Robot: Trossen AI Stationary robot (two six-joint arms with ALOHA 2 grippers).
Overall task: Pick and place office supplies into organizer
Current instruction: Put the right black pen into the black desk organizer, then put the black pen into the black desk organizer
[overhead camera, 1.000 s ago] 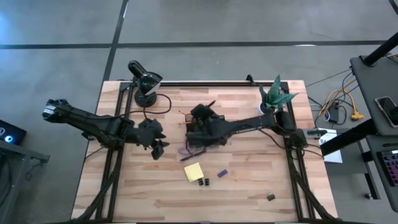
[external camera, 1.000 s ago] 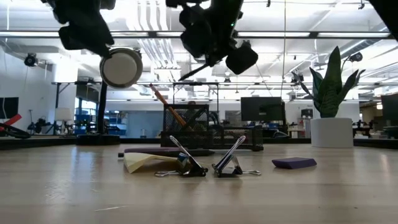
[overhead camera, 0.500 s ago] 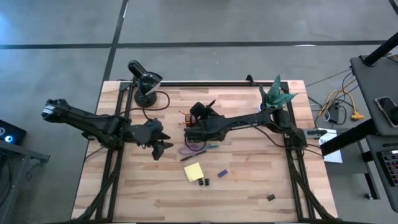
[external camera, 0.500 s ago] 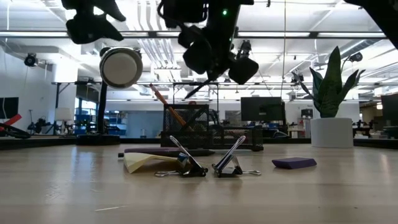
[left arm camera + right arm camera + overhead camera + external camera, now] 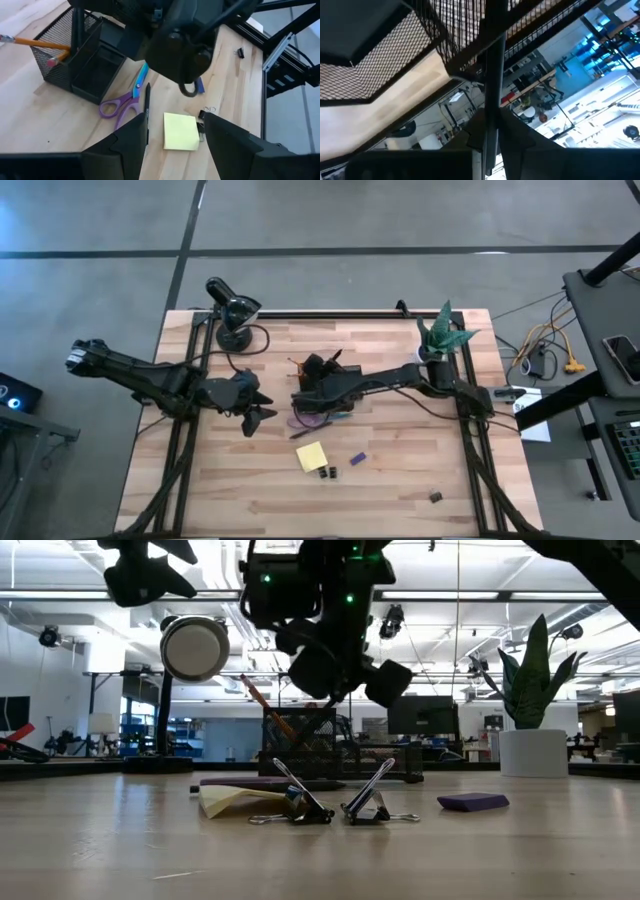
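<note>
Right end effector (image 5: 490, 131) is clamped on a dark pen (image 5: 492, 75) above the organizer (image 5: 318, 380). Left end effector (image 5: 172, 135), fingers apart, hangs over the table (image 5: 400, 480) near the scissors (image 5: 122, 102).

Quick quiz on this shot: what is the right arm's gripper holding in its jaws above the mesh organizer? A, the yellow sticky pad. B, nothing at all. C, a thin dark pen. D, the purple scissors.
C: the right gripper has its jaws shut on a thin dark pen that runs up past the mesh organizer, while the sticky pad and scissors lie on the table.
</note>
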